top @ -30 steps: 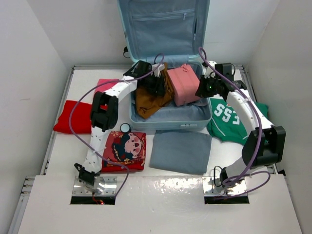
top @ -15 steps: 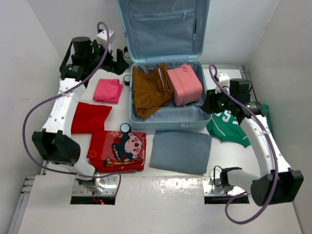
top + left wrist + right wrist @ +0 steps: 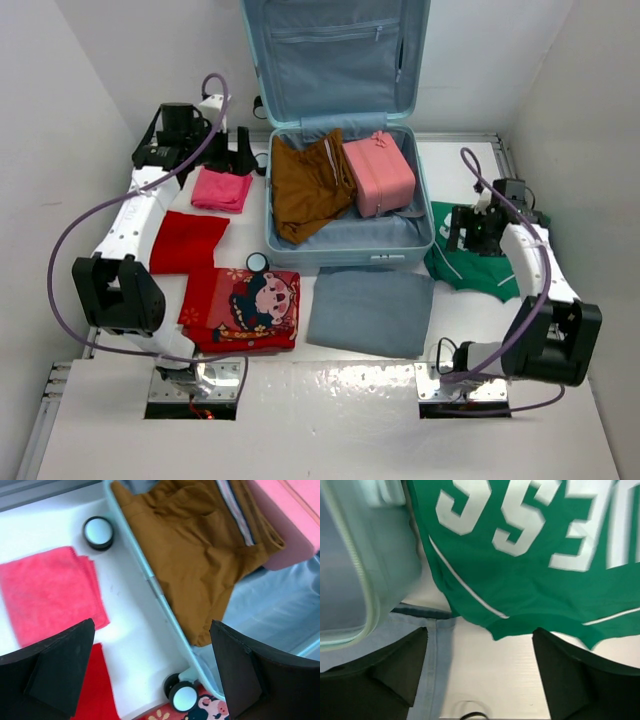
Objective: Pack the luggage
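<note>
The luggage (image 3: 345,243), a pale blue hard-shell suitcase, lies open at the table's back with its lid (image 3: 335,60) upright. Inside lie a brown garment (image 3: 310,185) and a small pink case (image 3: 378,172). My left gripper (image 3: 240,155) hovers open and empty just left of the suitcase rim (image 3: 150,580), beside a pink towel (image 3: 222,188). In the left wrist view the brown garment (image 3: 195,555) and two wheels (image 3: 182,696) show between the fingers (image 3: 55,675). My right gripper (image 3: 462,228) hangs open and empty over the near edge of a green jersey (image 3: 535,555), right of the suitcase (image 3: 370,555).
A folded grey-blue garment (image 3: 370,310) lies in front of the suitcase. A red cartoon-print garment (image 3: 245,308) and a plain red one (image 3: 190,240) lie at front left. The green jersey (image 3: 480,262) lies at the right. White walls enclose the table on both sides.
Both grippers have left the suitcase and opened. The left arm swung out left toward the pink towel. The right arm drew back right, over the green jersey, leaving the pink case inside.
</note>
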Action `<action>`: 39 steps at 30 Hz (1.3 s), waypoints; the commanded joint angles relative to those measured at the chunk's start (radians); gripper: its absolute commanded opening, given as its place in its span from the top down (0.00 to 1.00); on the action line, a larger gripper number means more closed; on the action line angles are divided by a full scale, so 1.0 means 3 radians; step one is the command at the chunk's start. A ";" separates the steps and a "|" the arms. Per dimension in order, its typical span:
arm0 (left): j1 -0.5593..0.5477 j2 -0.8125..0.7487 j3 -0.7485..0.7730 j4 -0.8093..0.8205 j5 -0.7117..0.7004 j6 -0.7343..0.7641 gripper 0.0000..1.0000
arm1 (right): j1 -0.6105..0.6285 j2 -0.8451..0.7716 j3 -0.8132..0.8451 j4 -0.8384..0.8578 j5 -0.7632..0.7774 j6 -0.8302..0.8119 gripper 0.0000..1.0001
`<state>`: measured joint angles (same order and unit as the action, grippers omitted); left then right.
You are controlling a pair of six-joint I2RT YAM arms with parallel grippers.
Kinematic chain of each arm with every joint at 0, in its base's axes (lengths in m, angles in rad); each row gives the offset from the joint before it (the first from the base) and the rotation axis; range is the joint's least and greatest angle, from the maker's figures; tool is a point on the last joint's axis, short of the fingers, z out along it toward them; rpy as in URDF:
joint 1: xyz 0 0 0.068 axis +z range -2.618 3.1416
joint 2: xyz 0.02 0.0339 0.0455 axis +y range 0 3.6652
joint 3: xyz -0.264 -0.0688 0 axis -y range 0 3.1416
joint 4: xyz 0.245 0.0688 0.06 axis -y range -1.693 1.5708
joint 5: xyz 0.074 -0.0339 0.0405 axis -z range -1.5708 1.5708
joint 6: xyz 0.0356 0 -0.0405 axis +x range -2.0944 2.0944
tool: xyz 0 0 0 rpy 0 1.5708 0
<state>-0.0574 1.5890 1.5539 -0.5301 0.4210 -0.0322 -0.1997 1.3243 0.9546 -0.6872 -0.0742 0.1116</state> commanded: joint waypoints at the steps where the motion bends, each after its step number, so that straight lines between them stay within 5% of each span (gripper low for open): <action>1: 0.0125 -0.0051 0.0061 0.0034 -0.0017 -0.0046 0.00 | 0.0057 0.0110 -0.0139 0.0230 -0.0116 0.0262 0.14; 14: 0.0427 0.0047 0.0092 -0.0099 0.0044 -0.0077 0.00 | 0.0328 0.0586 -0.0426 0.0828 0.0549 0.1550 0.04; 20: 0.0493 0.0108 0.0123 -0.0099 0.0008 -0.0138 0.00 | 0.0303 0.1067 -0.0104 0.0987 0.0901 0.1464 0.01; 31: 0.0595 0.0312 0.0266 -0.0196 -0.0089 -0.0210 0.00 | -0.0504 0.1435 0.0433 0.0491 0.1076 0.1122 0.01; 39: 0.0595 0.0425 0.0327 -0.0258 -0.0059 -0.0210 0.00 | -0.0368 0.1134 0.0515 0.0506 0.0417 0.0646 0.02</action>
<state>0.1131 1.7100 1.6146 -0.5995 0.3950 -0.0875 -0.3466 1.7374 1.0832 -0.5625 0.1078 0.3748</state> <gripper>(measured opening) 0.995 0.983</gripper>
